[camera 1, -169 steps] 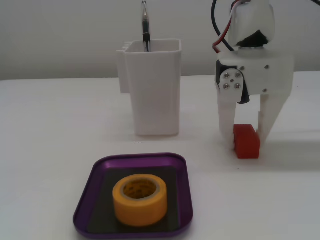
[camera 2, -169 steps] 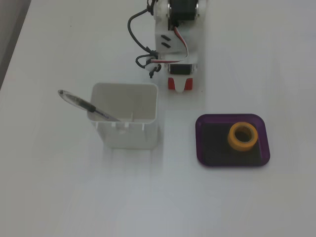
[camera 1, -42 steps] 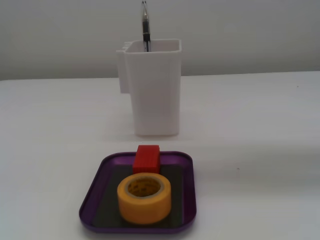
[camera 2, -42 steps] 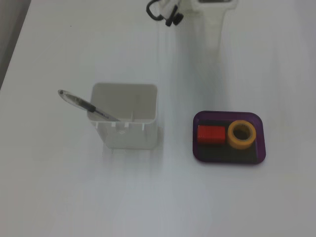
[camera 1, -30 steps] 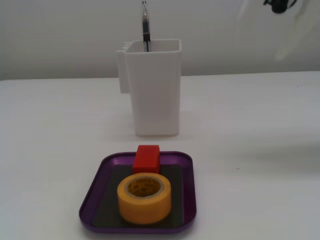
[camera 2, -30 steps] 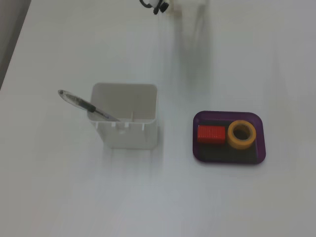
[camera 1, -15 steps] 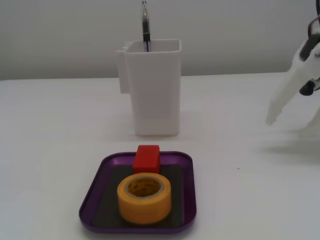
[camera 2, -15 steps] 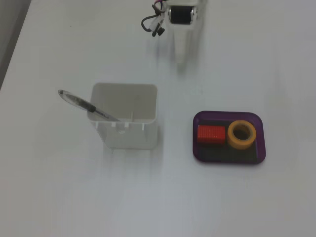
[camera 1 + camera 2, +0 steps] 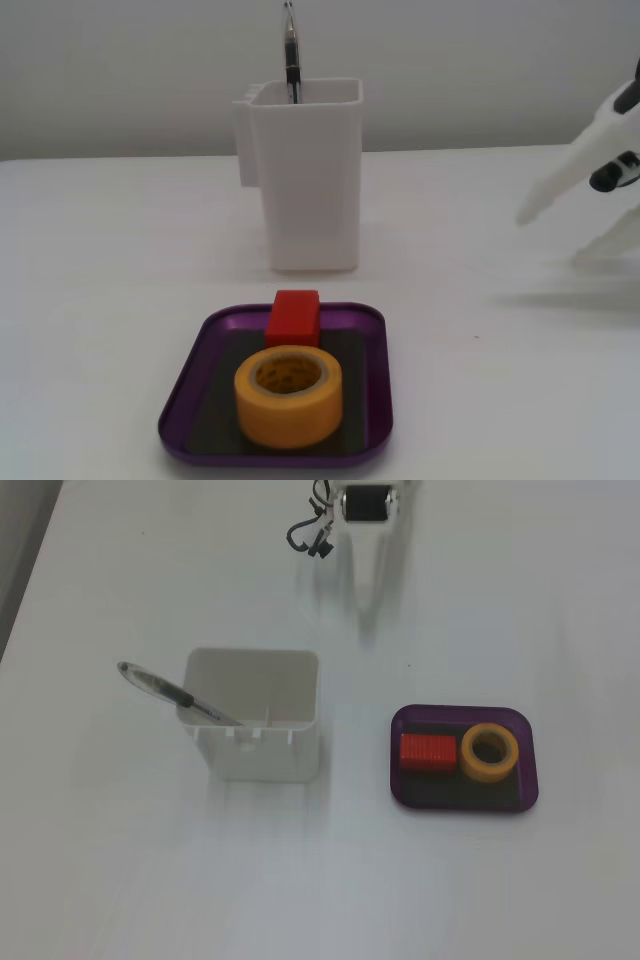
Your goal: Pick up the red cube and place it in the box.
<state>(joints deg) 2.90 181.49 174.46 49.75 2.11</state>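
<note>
The red cube (image 9: 293, 315) lies inside the purple tray, the box (image 9: 184, 388), at its far end, against a yellow tape roll (image 9: 290, 415). In the other fixed view the cube (image 9: 428, 751) sits in the left half of the box (image 9: 440, 792), and nothing holds it. My white gripper (image 9: 548, 240) hangs at the right edge, well away from the box, blurred, with its two fingers spread and nothing between them. In the other fixed view only the arm's wrist (image 9: 365, 502) shows clearly at the top; the fingers wash out against the white table.
A tall white plastic container (image 9: 310, 190) stands behind the box with a pen (image 9: 291, 60) leaning in it; it also shows in the other fixed view (image 9: 265, 755), left of the box. The yellow tape roll (image 9: 468, 755) fills the box's near half.
</note>
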